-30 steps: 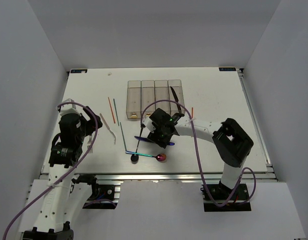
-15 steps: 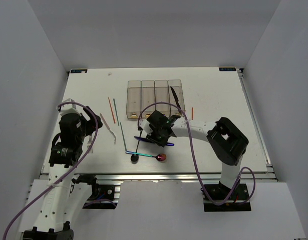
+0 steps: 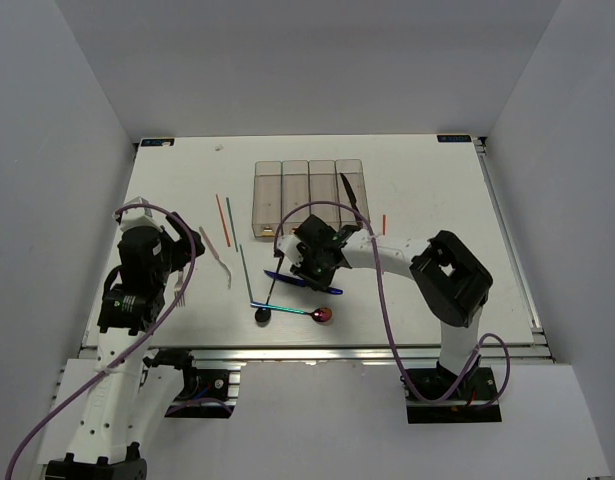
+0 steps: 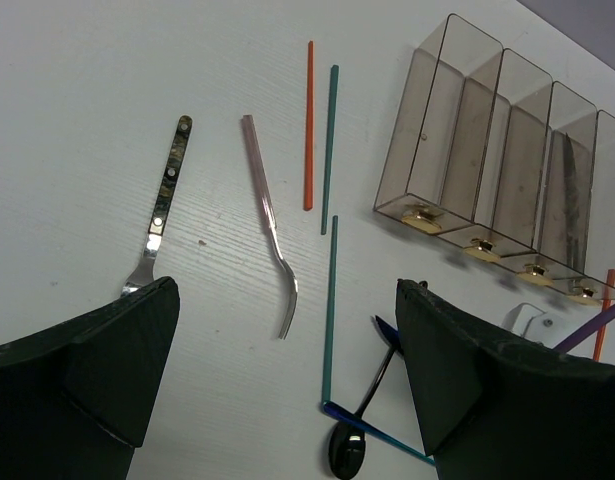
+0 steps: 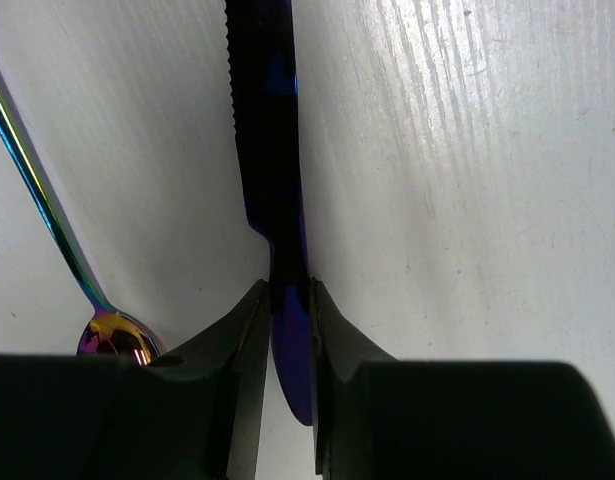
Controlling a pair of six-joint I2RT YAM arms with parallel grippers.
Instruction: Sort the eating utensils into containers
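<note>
1. Far left: left gripper (image 4: 285,385), jaws spread as wide as they go, gripping nothing, above the white table (image 3: 437,180).
2. Below it, flat on the table: dark-handled fork (image 4: 165,205), then pale fork (image 4: 268,225) to its right, the two apart.
3. Next along: red chopstick (image 4: 309,125) and green chopstick (image 4: 330,150) side by side, nearly parallel; second green chopstick (image 4: 331,310) nearer the arms.
4. Toward the near edge: black spoon (image 3: 262,315) and iridescent spoon (image 3: 322,314), bowls near each other.
5. Far middle: containers (image 3: 268,200), four clear bins joined in a row, a yellow mark at each near end.
6. Just in front of the bins: right gripper (image 5: 285,290), narrowed to a slit, pads (image 5: 242,340) against both edges of the blue knife (image 5: 267,120); knife flat on the table, outside the bins.
7. In the rightmost bin: black knife (image 3: 352,200), lying aslant.
8. Right of the bins: second red chopstick (image 3: 384,223), on the table.
</note>
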